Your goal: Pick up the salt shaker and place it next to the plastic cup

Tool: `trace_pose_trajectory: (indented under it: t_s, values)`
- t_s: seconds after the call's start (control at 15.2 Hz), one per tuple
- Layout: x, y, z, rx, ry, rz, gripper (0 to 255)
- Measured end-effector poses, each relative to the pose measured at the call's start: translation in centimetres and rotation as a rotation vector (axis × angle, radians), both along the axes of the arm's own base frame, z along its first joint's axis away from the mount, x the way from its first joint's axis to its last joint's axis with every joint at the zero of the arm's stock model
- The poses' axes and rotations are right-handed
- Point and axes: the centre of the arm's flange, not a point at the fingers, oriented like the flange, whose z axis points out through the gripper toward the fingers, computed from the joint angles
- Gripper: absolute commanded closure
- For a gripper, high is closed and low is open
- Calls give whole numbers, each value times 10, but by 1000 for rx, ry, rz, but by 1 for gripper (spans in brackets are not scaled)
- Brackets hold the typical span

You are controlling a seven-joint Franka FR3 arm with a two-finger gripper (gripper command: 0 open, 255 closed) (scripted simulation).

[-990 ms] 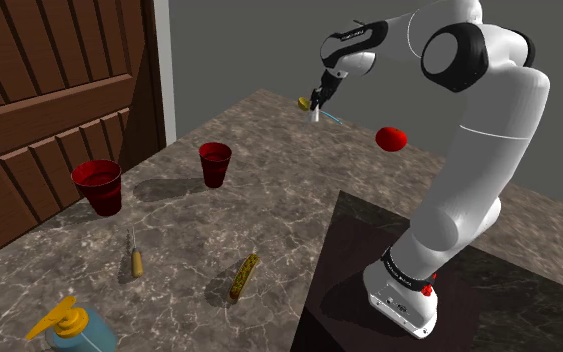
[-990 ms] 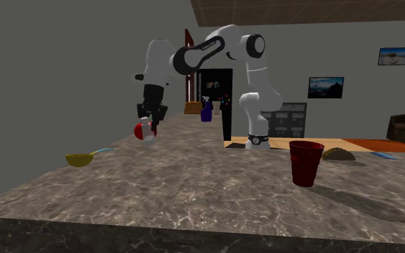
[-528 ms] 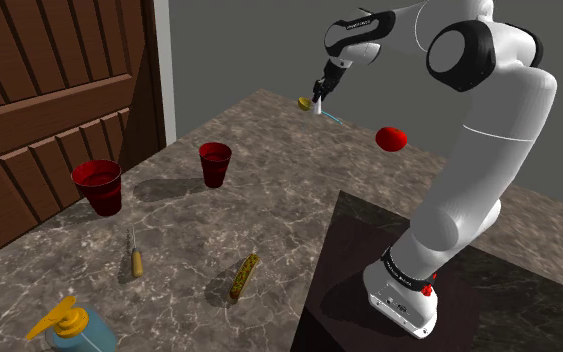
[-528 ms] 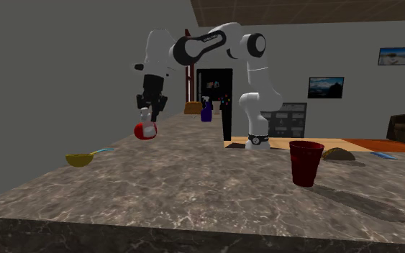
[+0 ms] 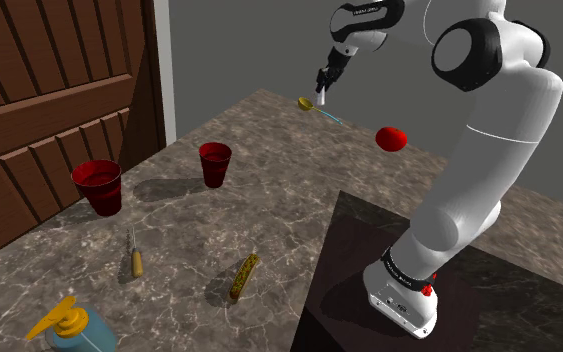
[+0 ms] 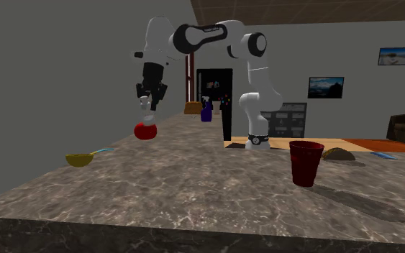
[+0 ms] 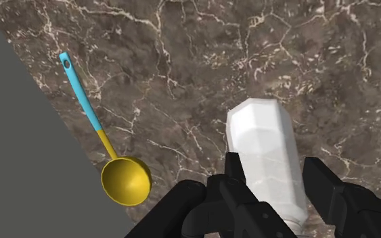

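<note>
Shaker's up in the air, and the cup is a long way off!
The white arm (image 5: 494, 140) reaches high over the marbled surface (image 5: 269, 210), its tip at the upper middle of the shoulder view. The smaller red cup (image 5: 215, 163) stands well apart, toward the lower left, so I'd say the carry has to go that way. The gripper (image 7: 273, 165) is clamped on the white salt shaker (image 7: 260, 135), whose long axis runs along the fingers. The yellow ladle (image 7: 124, 181) lies on the surface below, off to one side.

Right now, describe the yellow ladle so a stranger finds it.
On the dark marble counter, go to the edge by the grey wall. The ladle lies there: yellow bowl, blue handle, unlike the white faceted shaker held up in the black gripper.
</note>
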Motion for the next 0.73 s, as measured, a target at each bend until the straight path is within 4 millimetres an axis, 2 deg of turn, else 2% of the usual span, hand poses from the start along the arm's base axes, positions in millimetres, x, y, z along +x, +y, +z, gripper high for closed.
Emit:
trace_pose_trajectory:
  t_s: [0.53,0.73]
  values:
    - [1,-1,39,0,0,0,255]
    - [3,25,40,0,0,0,255]
